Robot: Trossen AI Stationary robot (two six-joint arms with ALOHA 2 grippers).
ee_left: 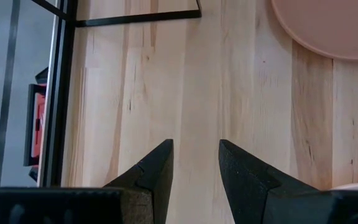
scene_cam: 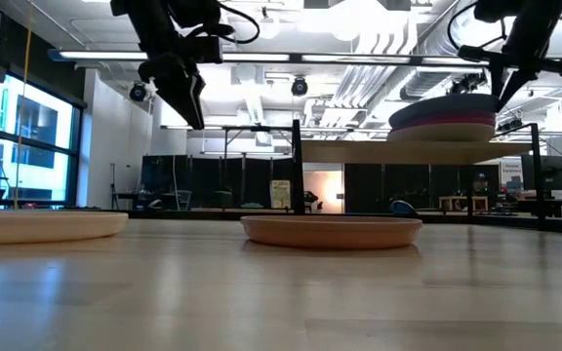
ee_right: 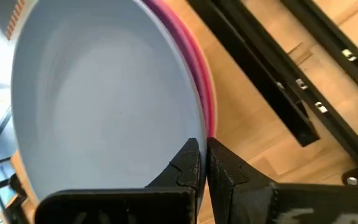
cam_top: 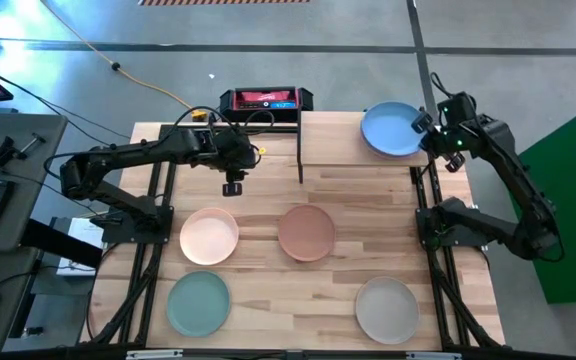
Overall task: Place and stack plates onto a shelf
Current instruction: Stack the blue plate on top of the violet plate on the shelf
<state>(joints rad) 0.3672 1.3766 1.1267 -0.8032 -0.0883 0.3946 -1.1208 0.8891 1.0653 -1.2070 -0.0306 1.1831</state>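
Note:
The shelf stands at the table's far edge, right of the middle. On it is a stack with a blue plate on top, a pink plate right under it and a beige plate at the bottom. My right gripper is shut at the blue plate's right rim. A peach plate, a terracotta plate, a mint green plate and a beige plate lie flat on the table. My left gripper hangs open above bare wood, beyond the peach plate. My right gripper pinches the blue plate's rim at its right side. One finger is over the plate's inner face and the other outside the rim. The fingers slant down from the table's right. The plate lies on the pink plate of the stack.
A black and red device sits at the far edge, left of the shelf. The shelf's black leg stands near my left gripper. Black frame rails run along both table sides. Bare wood lies between the table's plates.

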